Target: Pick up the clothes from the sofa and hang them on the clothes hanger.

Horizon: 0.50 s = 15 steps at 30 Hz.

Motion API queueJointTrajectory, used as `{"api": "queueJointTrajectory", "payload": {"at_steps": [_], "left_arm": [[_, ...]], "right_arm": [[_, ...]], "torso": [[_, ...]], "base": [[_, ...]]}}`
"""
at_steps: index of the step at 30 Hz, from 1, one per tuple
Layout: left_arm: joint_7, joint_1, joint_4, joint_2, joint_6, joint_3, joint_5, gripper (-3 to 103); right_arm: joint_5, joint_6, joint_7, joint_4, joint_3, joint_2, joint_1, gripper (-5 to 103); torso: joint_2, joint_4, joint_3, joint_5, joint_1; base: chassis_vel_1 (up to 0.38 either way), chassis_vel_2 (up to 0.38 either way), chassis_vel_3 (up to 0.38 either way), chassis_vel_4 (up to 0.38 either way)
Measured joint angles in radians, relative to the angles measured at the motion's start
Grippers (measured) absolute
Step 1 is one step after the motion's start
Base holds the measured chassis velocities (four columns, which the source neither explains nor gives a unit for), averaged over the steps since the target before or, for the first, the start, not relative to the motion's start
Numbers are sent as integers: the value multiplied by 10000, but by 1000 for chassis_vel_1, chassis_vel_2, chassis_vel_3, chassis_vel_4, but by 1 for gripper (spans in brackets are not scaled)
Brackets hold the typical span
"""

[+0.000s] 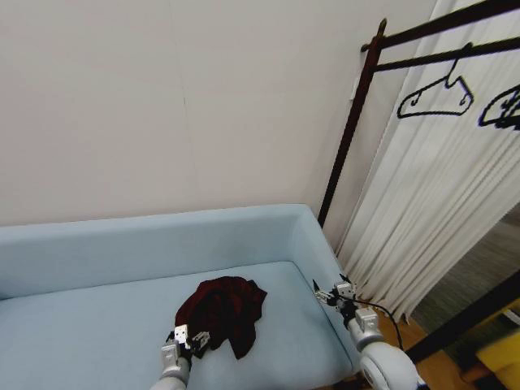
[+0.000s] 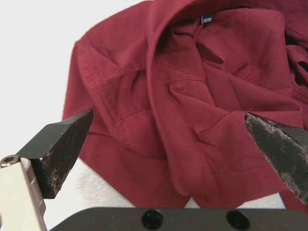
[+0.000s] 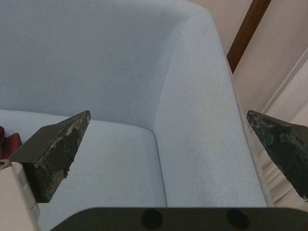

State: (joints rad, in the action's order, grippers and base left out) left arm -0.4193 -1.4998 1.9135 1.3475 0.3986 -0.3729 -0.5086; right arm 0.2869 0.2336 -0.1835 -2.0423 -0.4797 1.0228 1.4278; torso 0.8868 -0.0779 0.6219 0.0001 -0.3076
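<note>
One pale blue sofa (image 1: pixel 97 244). On the sofa: one crumpled dark red shirt (image 1: pixel 223 309). Over the sofa's seat: one left gripper (image 1: pixel 187 337). Over the sofa's right arm: one right gripper (image 1: pixel 333 294). Beside the sofa's right end: one dark rack (image 1: pixel 351 122) with two black hangers (image 1: pixel 435 113) (image 1: pixel 505 114), and one white curtain (image 1: pixel 431 211).

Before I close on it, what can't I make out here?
Head view: second hanger cut off by right edge; rack foot behind sofa arm.
Left wrist view: shirt sleeves buried in folds under open left gripper.
Right wrist view: right gripper over sofa corner; shirt cut by edge.
</note>
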Motion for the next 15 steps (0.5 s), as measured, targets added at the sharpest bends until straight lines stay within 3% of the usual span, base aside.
{"api": "queueJointTrajectory", "payload": {"at_steps": [13, 15], "left_arm": [[68, 799, -1097, 243, -71, 333, -207, 103], [68, 855, -1192, 271, -75, 362, -222, 99]], "right_arm": [[106, 67, -237, 38, -52, -171, 81, 100], [106, 89, -257, 35, -80, -182, 84, 100]], "torso": [[0, 0, -1, 0, -1], [0, 0, -1, -1, -1]], "base": [[0, 0, 0, 0], [0, 0, 0, 0]]}}
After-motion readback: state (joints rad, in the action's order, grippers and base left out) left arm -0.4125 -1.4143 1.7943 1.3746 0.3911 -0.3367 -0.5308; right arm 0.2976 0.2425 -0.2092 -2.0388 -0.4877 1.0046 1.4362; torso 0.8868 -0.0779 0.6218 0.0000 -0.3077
